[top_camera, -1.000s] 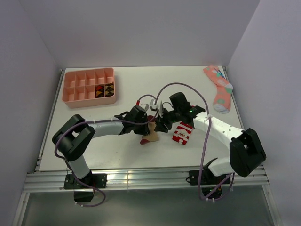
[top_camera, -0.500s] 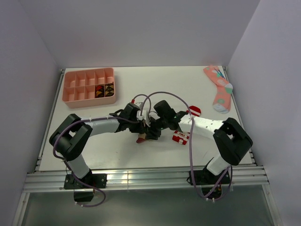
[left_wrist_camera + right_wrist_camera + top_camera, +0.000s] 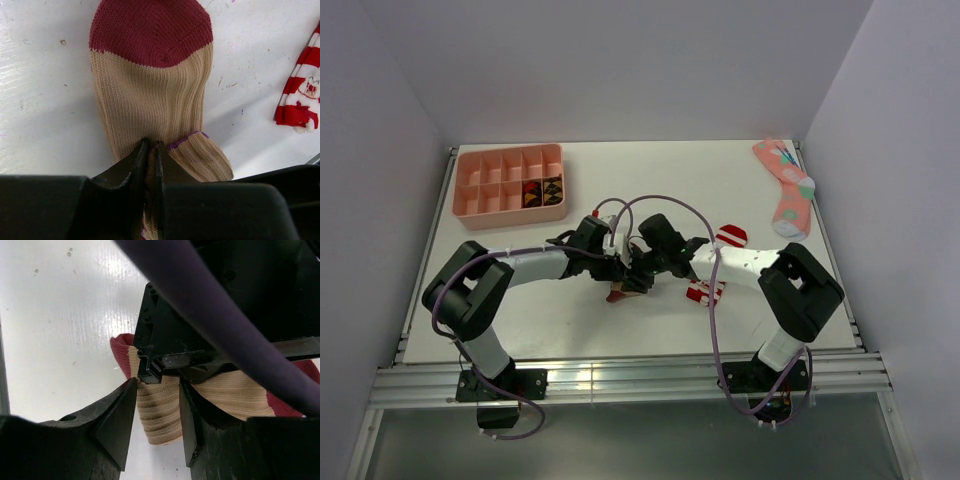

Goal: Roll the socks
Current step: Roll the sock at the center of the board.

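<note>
Mid-table, well clear of every edge, the two arms meet nose to nose over the tan sock (image 3: 150, 90). It lies flat, its dark red toe pointing away from the left gripper (image 3: 151, 145), whose jaws are pinched nearly together on a fold of fabric at the purple-trimmed cuff. The right gripper (image 3: 157, 390) comes in from the opposite side, its jaws half apart with the ribbed cuff end filling the gap; whether they press it I cannot tell. The red-and-white striped sock (image 3: 300, 95) lies just beside on the right, not touching the tan one, and the right arm crosses over it. Bare white table (image 3: 520, 300) spreads to the left and toward the near edge. A pink divided tray (image 3: 470, 213) sits in the far left corner, a pink patterned sock (image 3: 788, 190) along the far right edge
</note>
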You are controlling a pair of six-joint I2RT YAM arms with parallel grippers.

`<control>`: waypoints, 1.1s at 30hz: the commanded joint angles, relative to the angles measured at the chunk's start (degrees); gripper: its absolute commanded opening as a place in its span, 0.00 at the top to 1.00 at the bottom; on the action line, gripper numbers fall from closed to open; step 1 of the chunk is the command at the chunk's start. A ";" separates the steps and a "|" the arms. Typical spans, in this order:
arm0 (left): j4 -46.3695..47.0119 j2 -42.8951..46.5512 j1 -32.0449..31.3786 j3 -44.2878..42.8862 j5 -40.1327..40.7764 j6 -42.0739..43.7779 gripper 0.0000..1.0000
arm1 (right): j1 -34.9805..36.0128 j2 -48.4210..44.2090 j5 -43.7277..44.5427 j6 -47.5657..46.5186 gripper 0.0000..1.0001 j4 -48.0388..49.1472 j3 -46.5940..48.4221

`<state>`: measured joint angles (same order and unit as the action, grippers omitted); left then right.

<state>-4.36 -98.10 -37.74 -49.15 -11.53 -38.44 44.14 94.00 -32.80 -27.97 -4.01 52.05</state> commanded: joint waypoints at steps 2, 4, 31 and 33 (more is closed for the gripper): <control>-14.54 -4.73 1.08 5.37 8.90 3.37 1.00 | 0.51 0.93 3.88 1.42 0.53 2.96 -0.64; -14.36 -4.46 1.78 5.81 8.80 3.10 1.00 | 0.51 1.10 3.71 1.77 0.53 2.69 -0.29; -13.83 -4.82 3.19 7.57 10.21 -0.23 1.00 | -3.54 -4.26 -5.88 -10.53 0.59 -0.83 -2.48; -14.01 -4.90 3.28 7.49 10.47 -0.50 1.00 | -3.10 -4.44 -5.70 -10.79 0.58 -0.82 -3.18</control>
<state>-2.63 -97.69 -35.75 -47.07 -12.64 -41.74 40.42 90.59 -37.58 -36.18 -4.38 49.71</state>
